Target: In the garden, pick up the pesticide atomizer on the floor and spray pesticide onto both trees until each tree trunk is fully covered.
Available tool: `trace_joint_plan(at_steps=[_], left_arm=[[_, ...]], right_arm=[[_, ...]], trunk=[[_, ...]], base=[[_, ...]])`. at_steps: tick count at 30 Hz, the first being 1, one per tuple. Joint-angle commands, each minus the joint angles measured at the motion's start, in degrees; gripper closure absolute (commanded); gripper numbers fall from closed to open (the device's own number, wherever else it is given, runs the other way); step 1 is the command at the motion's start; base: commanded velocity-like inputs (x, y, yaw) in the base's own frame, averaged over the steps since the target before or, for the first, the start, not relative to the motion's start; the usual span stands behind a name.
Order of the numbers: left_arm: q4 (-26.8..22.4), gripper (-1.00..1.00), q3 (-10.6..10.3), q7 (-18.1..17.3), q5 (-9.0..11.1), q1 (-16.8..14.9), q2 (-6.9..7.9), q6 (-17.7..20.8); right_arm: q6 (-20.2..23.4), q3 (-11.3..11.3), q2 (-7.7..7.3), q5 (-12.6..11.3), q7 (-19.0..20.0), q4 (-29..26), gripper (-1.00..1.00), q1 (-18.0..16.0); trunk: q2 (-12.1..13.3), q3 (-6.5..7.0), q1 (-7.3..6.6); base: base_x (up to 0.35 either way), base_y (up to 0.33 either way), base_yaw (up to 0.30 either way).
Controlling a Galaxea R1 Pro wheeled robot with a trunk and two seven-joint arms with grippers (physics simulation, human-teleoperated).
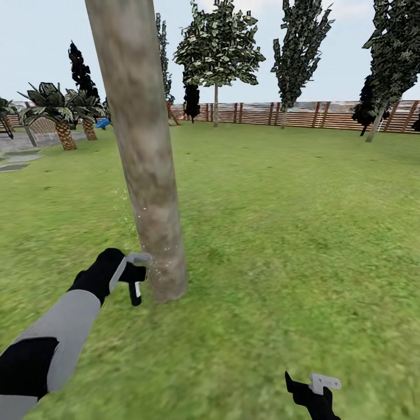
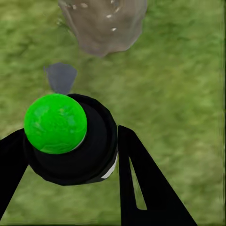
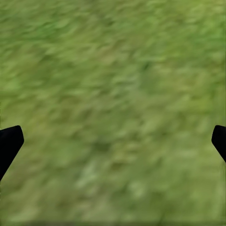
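Pesticide atomizer (image 2: 75, 150) sits clamped between the fingers of our left gripper (image 1: 135, 274), low beside the tree trunk (image 1: 146, 157), where white specks (image 1: 131, 204) show. Our right gripper (image 1: 315, 388) hangs spread wide over the grass (image 1: 291, 221), holding nothing.

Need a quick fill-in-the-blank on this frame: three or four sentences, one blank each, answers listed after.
1. The pesticide atomizer is held in the ____ gripper.
2. In the left wrist view, the atomizer's top is a ____ ball.
3. The left gripper is close beside the base of the pale tree trunk, which shows fine ____ specks of pesticide.
4. The right gripper has its fingers wide apart over bare ____.

Missing words: left; green; white; grass
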Motion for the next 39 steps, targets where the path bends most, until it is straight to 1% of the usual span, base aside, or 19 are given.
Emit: trace_joint_plan(at_steps=[1, 3, 5, 6, 7, 10, 12, 14, 16, 23, 24, 26, 27, 29, 31, 34, 36, 37, 39], left_arm=[[-0.1, 1.0, -0.1, 0.0, -0.1, 0.0, -0.43, 1.2], [-1.4, 1.0, -0.1, 0.0, -0.2, -0.1, -2.83, 2.4], [-3.5, 1.0, -0.2, 0.0, -0.2, -0.1, -4.65, 4.1], [-4.7, 1.0, -0.5, 0.0, -0.2, -0.1, -5.27, 4.8], [-6.1, 1.0, -1.9, 0.0, -0.2, -0.1, -5.53, 5.4], [-7.0, 1.0, -3.1, -0.1, -0.4, -0.1, -4.07, 5.7], [-7.1, 1.0, -3.0, -0.1, -0.1, -0.1, -1.56, 5.8], [-7.1, 1.0, -3.1, 0.0, -0.4, -0.1, -0.89, 5.7], [-7.1, 1.0, -3.2, 0.1, -0.6, -0.1, -0.88, 5.7], [-7.1, 1.0, -3.3, 0.3, -0.4, -3.5, -2.65, 6.0], [-7.1, 1.0, -3.3, 0.3, -0.4, -3.7, -2.59, 6.0], [-6.8, 1.0, -3.3, 0.3, -0.4, -5.2, -1.74, 6.0], [-6.6, 1.0, -3.2, 0.3, -0.4, -6.1, -0.2, 6.0], [-6.4, 1.0, -3.2, 0.1, -0.3, -6.8, 2.01, 6.1], [-6.3, 1.0, -3.3, 0.0, -0.3, -7.4, 2.71, 6.3], [-6.3, 1.0, -3.3, 0.0, -0.2, -7.6, 0.75, 6.4], [-6.4, 1.0, -3.7, 0.0, -0.2, -7.8, -1.02, 6.4], [-6.4, 1.0, -4.3, -0.1, -0.2, -8.8, -2.0, 6.5], [-6.3, 1.0, -4.9, -0.1, -0.2, -10.2, -2.49, 6.8]], right_arm=[[0.0, 0.0, 0.0, 0.0, 0.0, 0.0, -1.0, 0.0], [0.0, 0.0, 0.0, 0.0, 0.0, 0.0, -1.0, 0.0], [0.0, 0.0, 0.0, 0.0, 0.0, 0.0, -1.0, 0.0], [0.0, 0.0, 0.0, 0.0, 0.0, 0.0, -1.0, 0.0], [0.0, 0.0, 0.0, 0.0, 0.0, 0.0, -1.0, 0.0], [0.0, 0.0, 0.0, 0.0, 0.0, 0.0, -1.0, 0.0], [0.0, 0.0, 0.0, 0.0, 0.0, 0.0, -1.0, 0.0], [0.0, 0.0, 0.0, 0.0, 0.0, 0.0, -1.0, 0.0], [0.0, 0.0, 0.0, 0.0, 0.0, 0.0, -1.0, 0.0], [0.0, 0.0, 0.0, 0.0, 0.0, 0.0, -1.0, 0.0], [0.0, 0.0, 0.0, 0.0, 0.0, 0.0, -1.0, 0.0], [0.0, 0.0, 0.0, 0.0, 0.0, 0.0, -1.0, 0.0], [0.0, 0.0, 0.0, 0.0, 0.0, 0.1, -1.0, 0.0], [0.0, 0.0, 0.0, 0.0, 0.0, 0.1, -1.0, 0.0], [0.0, 0.0, 0.0, 0.0, 0.0, 0.1, -1.0, 0.0], [0.0, 0.0, 0.0, 0.0, 0.0, 0.1, -1.0, 0.0], [0.0, 0.0, 0.0, 0.1, 0.0, 0.1, -1.0, 0.0], [0.0, 0.0, 0.0, 0.1, 0.0, 0.4, -1.0, 0.0], [0.0, 0.0, 0.0, 0.1, 0.0, 0.7, -1.0, 0.0]], trunk=[[0.0, 0.0, 0.0], [0.0, 0.0, 0.0], [0.0, 0.0, 0.0], [0.0, 0.0, 0.0], [0.0, 0.0, 0.0], [0.0, 0.0, 0.0], [0.0, 0.0, 0.0], [0.0, 0.0, 0.0], [0.0, 0.0, 0.0], [0.0, 0.0, 0.0], [0.0, 0.0, 0.0], [0.0, 0.0, 0.0], [0.0, 0.0, 0.0], [0.0, 0.0, 0.0], [0.0, 0.0, 0.0], [0.0, 0.0, 0.0], [0.0, 0.0, 0.0], [0.0, 0.0, 0.0], [0.0, 0.0, 0.0]], base=[[0.0, 0.0, 0.0], [0.0, 0.0, 0.0], [0.0, 0.0, 0.0], [0.0, 0.0, 0.0], [0.0, 0.0, 0.0], [-0.01, 0.0, 0.0], [-0.227, 0.061, 0.0], [-0.214, 0.063, 0.0], [-0.065, 0.019, 0.0], [-0.005, 0.002, 0.0], [0.0, 0.0, 0.0], [0.0, 0.0, 0.0], [0.0, 0.0, 0.0], [0.0, 0.0, 0.0], [0.0, 0.0, 0.0], [0.0, 0.0, 0.0], [0.0, 0.0, 0.0], [0.0, 0.0, 0.0], [0.0, 0.0, 0.0]])
